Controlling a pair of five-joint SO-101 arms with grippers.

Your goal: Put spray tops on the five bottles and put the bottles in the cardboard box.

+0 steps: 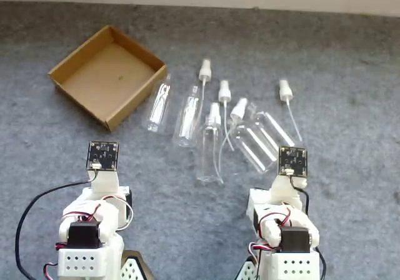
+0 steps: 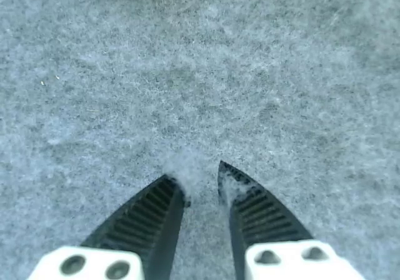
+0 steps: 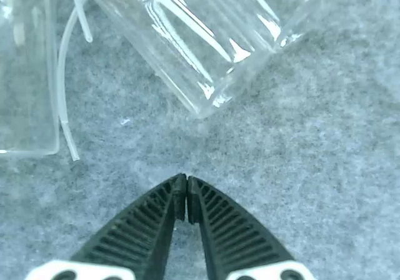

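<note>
Several clear plastic bottles lie on the grey carpet in the middle of the table, among them one beside the cardboard box, a middle one and a right-hand one. Loose white spray tops with thin dip tubes lie among them. The open box is empty at the far left. My right gripper is shut on nothing, just short of a bottle's base. Beside it lie a second bottle and a dip tube. My left gripper stands slightly open over bare carpet.
Both arms sit at the near edge, the left arm in front of the box and the right arm in front of the rightmost bottles. Bare carpet stretches to the far right and between the arms.
</note>
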